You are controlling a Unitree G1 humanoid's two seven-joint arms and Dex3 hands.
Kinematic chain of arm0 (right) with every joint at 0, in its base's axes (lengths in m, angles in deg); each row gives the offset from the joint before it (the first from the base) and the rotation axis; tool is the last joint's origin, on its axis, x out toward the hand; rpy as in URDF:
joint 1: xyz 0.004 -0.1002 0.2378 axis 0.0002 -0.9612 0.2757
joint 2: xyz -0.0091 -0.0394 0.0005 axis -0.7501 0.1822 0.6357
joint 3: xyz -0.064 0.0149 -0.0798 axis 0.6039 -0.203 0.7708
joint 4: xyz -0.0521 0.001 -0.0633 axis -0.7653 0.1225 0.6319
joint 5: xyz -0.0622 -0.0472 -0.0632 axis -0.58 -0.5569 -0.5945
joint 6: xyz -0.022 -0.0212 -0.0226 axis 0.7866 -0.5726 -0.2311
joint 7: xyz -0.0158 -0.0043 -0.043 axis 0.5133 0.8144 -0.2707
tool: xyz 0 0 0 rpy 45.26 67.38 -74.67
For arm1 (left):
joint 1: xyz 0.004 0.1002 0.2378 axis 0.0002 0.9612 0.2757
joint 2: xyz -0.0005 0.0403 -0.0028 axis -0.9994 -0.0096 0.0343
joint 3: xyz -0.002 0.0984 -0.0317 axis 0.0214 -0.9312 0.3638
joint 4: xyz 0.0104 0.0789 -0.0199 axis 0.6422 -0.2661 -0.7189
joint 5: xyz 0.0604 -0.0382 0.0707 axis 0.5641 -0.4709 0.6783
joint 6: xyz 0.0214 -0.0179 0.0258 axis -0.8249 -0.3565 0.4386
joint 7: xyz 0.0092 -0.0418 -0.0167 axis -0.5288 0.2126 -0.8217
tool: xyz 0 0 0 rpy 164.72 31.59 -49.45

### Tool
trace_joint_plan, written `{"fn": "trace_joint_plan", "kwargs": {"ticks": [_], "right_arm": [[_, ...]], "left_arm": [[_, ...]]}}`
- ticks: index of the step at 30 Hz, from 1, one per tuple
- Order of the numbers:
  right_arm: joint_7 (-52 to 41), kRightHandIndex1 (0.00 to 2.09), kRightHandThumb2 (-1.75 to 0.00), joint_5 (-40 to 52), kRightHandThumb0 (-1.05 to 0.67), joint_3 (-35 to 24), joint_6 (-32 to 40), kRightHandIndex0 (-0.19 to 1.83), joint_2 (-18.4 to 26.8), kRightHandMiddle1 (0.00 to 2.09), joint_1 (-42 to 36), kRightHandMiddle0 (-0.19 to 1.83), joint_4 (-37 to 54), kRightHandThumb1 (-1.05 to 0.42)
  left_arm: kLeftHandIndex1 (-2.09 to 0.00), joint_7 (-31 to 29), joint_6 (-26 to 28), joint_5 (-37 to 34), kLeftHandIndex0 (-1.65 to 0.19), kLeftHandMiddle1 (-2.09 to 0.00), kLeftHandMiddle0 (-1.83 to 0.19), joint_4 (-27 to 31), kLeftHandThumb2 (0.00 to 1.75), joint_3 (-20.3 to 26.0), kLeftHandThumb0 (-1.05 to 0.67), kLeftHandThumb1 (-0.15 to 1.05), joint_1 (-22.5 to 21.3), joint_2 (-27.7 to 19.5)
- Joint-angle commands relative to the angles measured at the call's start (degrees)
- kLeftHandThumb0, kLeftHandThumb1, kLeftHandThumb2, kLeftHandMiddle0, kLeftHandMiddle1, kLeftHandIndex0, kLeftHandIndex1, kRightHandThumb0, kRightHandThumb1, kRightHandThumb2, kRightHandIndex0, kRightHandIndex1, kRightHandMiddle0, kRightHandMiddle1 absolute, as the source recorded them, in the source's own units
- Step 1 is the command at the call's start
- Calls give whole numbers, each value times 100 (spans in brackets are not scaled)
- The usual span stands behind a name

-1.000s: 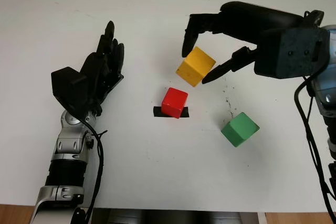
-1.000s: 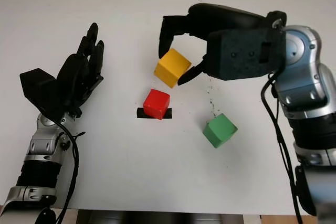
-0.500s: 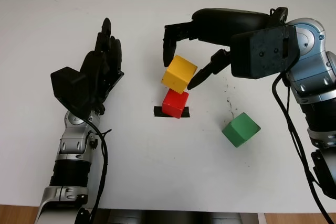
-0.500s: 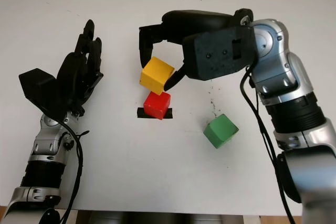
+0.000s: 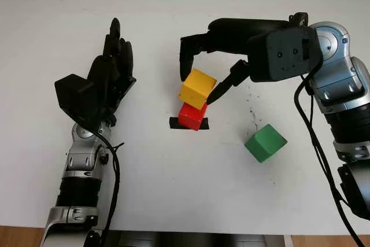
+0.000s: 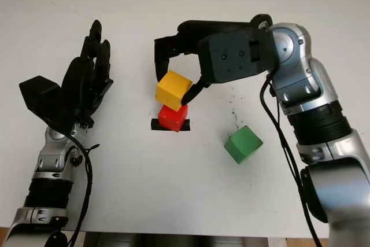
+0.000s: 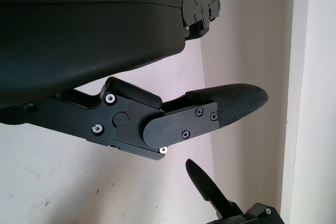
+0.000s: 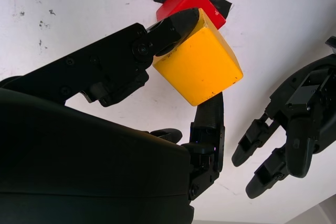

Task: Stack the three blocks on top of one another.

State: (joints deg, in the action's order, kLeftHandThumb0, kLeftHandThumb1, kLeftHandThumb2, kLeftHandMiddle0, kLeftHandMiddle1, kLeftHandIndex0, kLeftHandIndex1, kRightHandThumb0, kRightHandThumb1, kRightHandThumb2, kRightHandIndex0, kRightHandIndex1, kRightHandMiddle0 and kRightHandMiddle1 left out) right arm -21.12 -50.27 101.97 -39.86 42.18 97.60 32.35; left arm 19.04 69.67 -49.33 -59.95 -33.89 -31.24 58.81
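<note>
Since a second ago the right hand (image 5: 199,79) has carried the yellow block (image 5: 197,88), pinched in its fingers, to just above the mid-worktop red block (image 5: 191,116); not released, green block (image 5: 265,142) unstacked toward the right edge, left hand (image 5: 110,76) open.

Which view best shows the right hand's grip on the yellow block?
The right wrist view: the yellow block sits pinched between the right hand's fingers, above the red block. The eye views show the grip from above, fingertips partly covering it.
</note>
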Motion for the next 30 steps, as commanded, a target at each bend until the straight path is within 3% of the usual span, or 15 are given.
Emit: {"fn": "trace_joint_plan", "kwargs": {"ticks": [1, 30], "right_arm": [[-8, 3, -5, 21, -42, 39, -43, 35, -42, 161, -27, 29, -35, -99], [1, 3, -6, -117, -43, 232, 47, 34, -195, 163, -138, 27, -35, -100]], "left_arm": [[-5, 17, -67, -1, 17, -5, 17, 97, 69, -3, -77, 105, 80, 52], [-5, 71, 68, 41, 18, -5, 18, 252, 67, -9, -78, 105, 164, 88]]}}
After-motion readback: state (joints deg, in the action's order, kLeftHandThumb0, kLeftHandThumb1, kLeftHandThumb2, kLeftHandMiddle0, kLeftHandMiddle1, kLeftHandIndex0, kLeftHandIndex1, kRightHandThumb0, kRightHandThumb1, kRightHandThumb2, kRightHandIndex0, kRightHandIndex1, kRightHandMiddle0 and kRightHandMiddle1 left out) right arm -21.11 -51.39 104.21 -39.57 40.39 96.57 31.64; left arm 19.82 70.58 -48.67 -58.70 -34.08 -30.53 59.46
